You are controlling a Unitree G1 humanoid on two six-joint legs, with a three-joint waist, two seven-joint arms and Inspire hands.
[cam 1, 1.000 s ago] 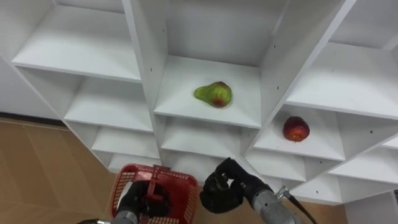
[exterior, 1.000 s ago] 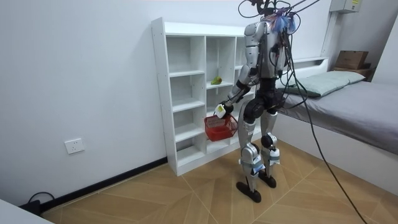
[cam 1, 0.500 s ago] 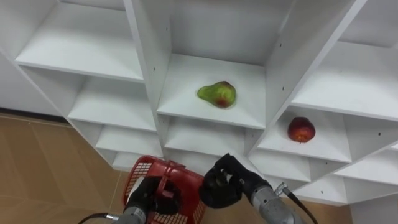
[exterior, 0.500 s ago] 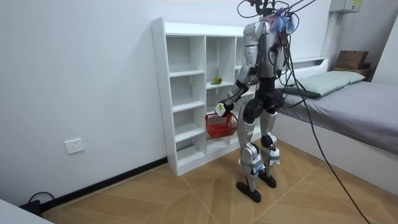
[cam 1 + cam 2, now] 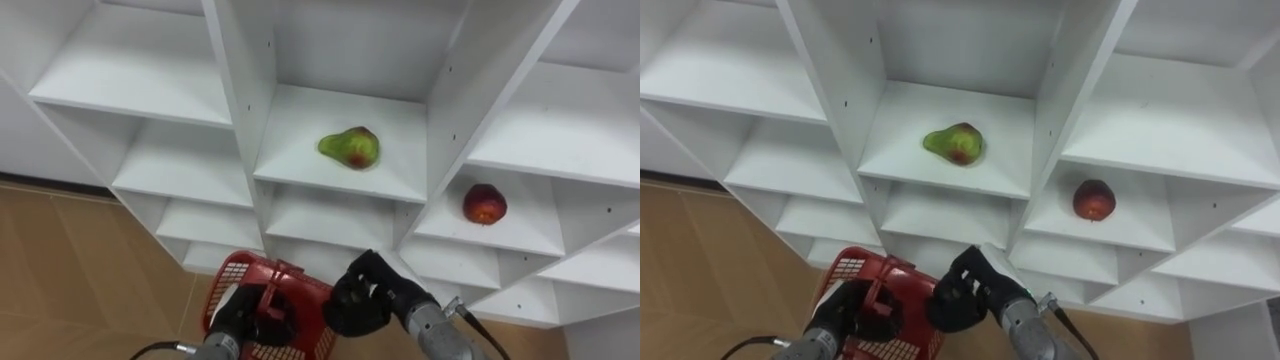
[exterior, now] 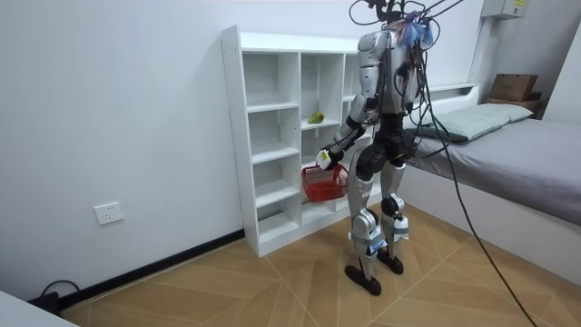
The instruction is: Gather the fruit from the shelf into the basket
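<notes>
The pear [image 5: 350, 148] lies on its side on a middle shelf [image 5: 300, 172] of the white closet [image 5: 238, 90]. The apple [image 5: 484, 204] sits one box to the right and a bit lower. Both fruits are on the shelves, not in the red basket [image 5: 226, 280]. The red basket is low down and near, in front of the closet. The left hand [image 5: 250, 318] has its fingers curled round the handle. The right hand [image 5: 356, 300] is just right of the red basket, with its fingers curled into a fist and nothing in it.

What could go wrong? I think the right hand must go up to the pear next. If the fist does not open first, it could bump the pear. A round pear can roll to the back or off the edge. The closet's side walls are close on both sides, so the arm could knock one. The pear looks smooth, so it could slip from a loose hold. The red basket hangs from one hand and looks a bit tipped, so a dropped fruit might miss it and hit the floor [image 5: 60, 260].
</notes>
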